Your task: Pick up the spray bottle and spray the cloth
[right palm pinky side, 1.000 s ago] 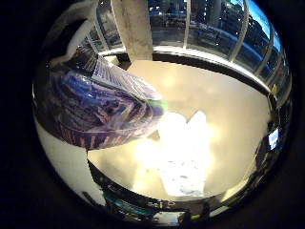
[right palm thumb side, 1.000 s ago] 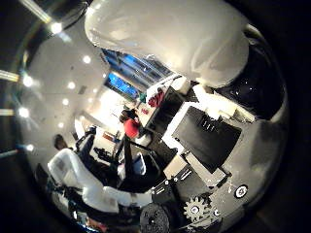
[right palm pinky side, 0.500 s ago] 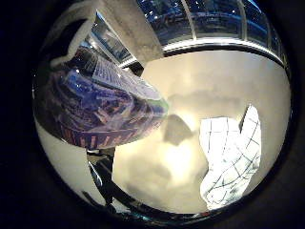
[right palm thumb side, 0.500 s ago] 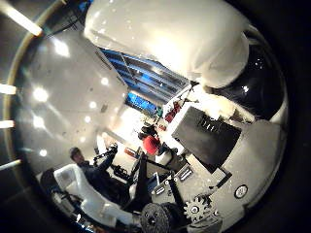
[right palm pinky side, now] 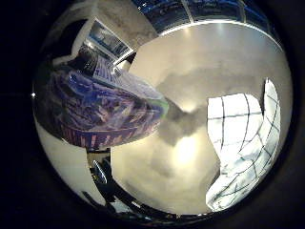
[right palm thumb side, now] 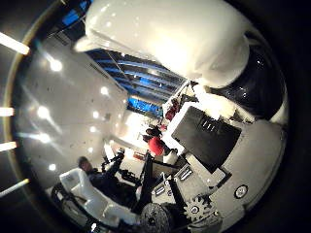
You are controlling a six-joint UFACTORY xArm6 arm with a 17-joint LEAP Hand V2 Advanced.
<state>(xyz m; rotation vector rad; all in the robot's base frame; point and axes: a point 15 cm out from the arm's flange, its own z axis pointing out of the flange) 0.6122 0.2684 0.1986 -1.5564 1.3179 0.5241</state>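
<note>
The spray bottle (right palm pinky side: 95,105), with a purple and blue patterned wrap, fills much of the right little finger side palm view, close against the palm. My right hand (right palm thumb side: 219,146) shows in the right thumb side palm view as white and black parts with a gear, curled round the bottle. A smooth white rounded shape (right palm thumb side: 165,39) lies close over that view; I cannot tell if it is bottle or hand. The white cloth (right palm pinky side: 243,143) with a grid pattern lies rumpled on the pale table (right palm pinky side: 191,76), below and away from the bottle.
The table's near edge (right palm pinky side: 105,181) runs under the bottle, with dark things beyond it. Windows (right palm pinky side: 191,8) stand behind the table's far edge. The right thumb side palm view looks out at a ceiling with lights (right palm thumb side: 12,44) and white chairs (right palm thumb side: 83,189).
The camera has moved: the cloth now shows larger and closer in the little finger side view, and more bare table shows. The bottle has stayed in place against the palm.
</note>
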